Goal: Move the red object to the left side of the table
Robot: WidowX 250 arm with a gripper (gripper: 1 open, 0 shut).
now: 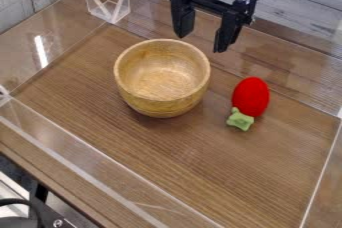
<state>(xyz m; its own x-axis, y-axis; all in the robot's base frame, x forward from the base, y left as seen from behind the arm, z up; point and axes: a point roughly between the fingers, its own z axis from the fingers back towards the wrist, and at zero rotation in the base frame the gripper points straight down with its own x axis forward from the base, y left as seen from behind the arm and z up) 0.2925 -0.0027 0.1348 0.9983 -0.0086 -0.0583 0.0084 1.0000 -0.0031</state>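
Note:
The red object (250, 95) is a small matte strawberry toy lying on the brown wood-grain table (160, 162), right of centre, with its light green leafy cap (241, 120) pointing toward the front. My gripper (203, 34) hangs above the back of the table, pointing down, its two dark fingers (229, 32) spread apart with nothing between them. It sits behind and to the left of the red object, well clear of it.
A round light wooden bowl (163, 76) stands just left of the red object, below and in front of the gripper. Clear acrylic walls (80, 152) edge the table. A clear acrylic stand (107, 5) sits at the back left.

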